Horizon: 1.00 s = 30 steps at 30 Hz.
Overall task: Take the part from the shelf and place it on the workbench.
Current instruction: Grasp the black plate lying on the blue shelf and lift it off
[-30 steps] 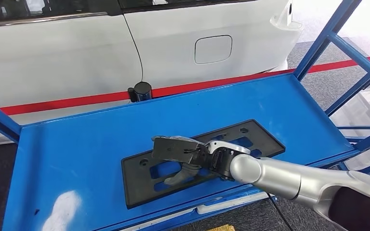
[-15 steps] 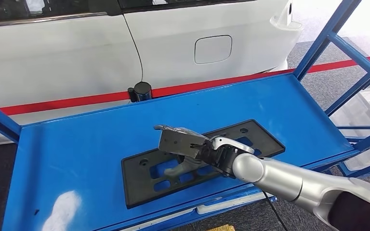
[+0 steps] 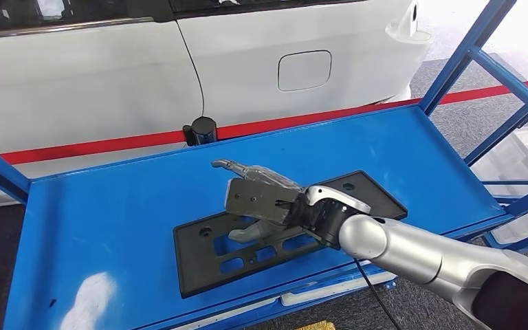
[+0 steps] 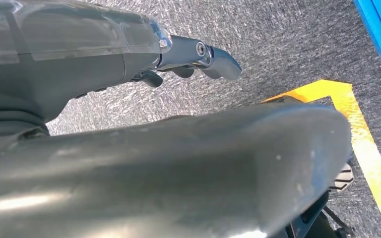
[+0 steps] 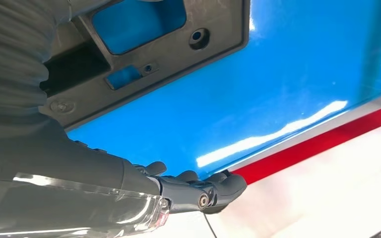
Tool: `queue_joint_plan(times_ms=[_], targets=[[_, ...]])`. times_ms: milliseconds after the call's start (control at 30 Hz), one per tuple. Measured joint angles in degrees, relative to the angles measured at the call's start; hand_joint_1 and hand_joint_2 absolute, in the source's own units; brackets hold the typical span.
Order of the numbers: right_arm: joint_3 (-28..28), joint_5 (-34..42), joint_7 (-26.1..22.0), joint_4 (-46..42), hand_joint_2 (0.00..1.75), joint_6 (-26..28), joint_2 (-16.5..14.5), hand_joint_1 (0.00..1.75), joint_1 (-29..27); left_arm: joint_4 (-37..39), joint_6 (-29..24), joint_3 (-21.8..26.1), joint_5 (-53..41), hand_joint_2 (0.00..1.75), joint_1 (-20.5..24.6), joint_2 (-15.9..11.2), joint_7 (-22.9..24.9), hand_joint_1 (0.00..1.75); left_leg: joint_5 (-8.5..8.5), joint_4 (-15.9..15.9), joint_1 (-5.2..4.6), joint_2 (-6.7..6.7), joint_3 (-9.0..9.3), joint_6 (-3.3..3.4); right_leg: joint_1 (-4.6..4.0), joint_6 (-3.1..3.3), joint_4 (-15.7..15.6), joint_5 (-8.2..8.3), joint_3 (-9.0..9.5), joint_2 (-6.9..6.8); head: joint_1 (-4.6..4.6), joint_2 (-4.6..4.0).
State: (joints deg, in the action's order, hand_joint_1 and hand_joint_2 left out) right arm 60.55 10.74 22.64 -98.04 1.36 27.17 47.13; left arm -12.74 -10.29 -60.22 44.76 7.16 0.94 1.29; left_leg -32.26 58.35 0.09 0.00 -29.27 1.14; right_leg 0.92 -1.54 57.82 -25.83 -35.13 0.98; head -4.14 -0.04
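Where the head view looks down: one black part [image 3: 285, 230], a flat plate with cut-outs, lying on the blue shelf [image 3: 110, 227]; one right hand [image 3: 258, 199] above it, fingers outstretched and apart, grasping nothing, thumb down at a cut-out, contact uncertain; one white car [image 3: 179, 62] behind. Right wrist view: part [image 5: 178, 44] flat on shelf [image 5: 278, 74], fingers [image 5: 218, 186] extended. Left wrist view: one left hand [image 4: 129, 54] over grey carpet [image 4: 287, 44], fingers loose, empty
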Motion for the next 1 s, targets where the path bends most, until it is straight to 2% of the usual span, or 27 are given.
queue_joint_plan(times_ms=[167, 333, 433, 667, 1000], targets=[[-0.1, -2.0, 0.3, -0.3, 1.75, -0.4, 0.0, 0.00, 0.1, 0.0, 0.0, 0.0, 0.0, 0.00, 0.0, 0.0, 0.0, 0.00, 0.00, 0.0, 0.00, -0.02, 0.00, 0.00, 0.00, 0.00, 0.0, 0.00, 0.00, 0.00, 0.02, 0.00], [0.4, -14.9, 4.2, -1.7, 1.75, -4.7, 0.0, 0.00, 0.8, 0.0, 0.0, 0.0, 0.0, 0.00, 0.0, 0.0, 0.0, 0.00, 0.00, 0.0, 0.00, -0.01, -0.01, 0.00, 0.00, 0.00, 0.0, 0.00, 0.00, 0.00, 0.02, 0.00], [1.1, -19.3, 6.5, -3.1, 1.75, -8.8, 0.0, 0.00, 1.5, 0.0, 0.0, 0.0, 0.0, 0.00, 0.0, 0.0, -0.1, 0.00, 0.00, 0.0, 0.00, 0.01, -0.02, 0.00, 0.00, 0.01, 0.0, -0.01, 0.00, 0.00, 0.03, 0.00], [3.4, -14.0, 8.6, -4.6, 1.75, -16.4, -0.3, 0.00, 5.2, 0.0, 0.2, 0.0, 0.0, 0.00, 0.0, 0.4, -0.3, 0.00, 0.00, 0.0, 0.00, 0.12, -0.08, 0.00, 0.00, 0.01, 0.0, -0.01, 0.00, 0.01, 0.03, 0.00], [9.8, -9.3, 8.7, -4.4, 1.75, -20.0, -2.2, 0.00, 9.7, 0.1, 0.2, 0.0, 0.4, 0.00, 0.0, 0.8, -1.2, 0.00, 0.00, 0.0, 0.02, 0.38, -0.07, 0.00, -0.01, 0.03, 0.0, -0.02, -0.01, 0.03, 0.04, 0.00]])
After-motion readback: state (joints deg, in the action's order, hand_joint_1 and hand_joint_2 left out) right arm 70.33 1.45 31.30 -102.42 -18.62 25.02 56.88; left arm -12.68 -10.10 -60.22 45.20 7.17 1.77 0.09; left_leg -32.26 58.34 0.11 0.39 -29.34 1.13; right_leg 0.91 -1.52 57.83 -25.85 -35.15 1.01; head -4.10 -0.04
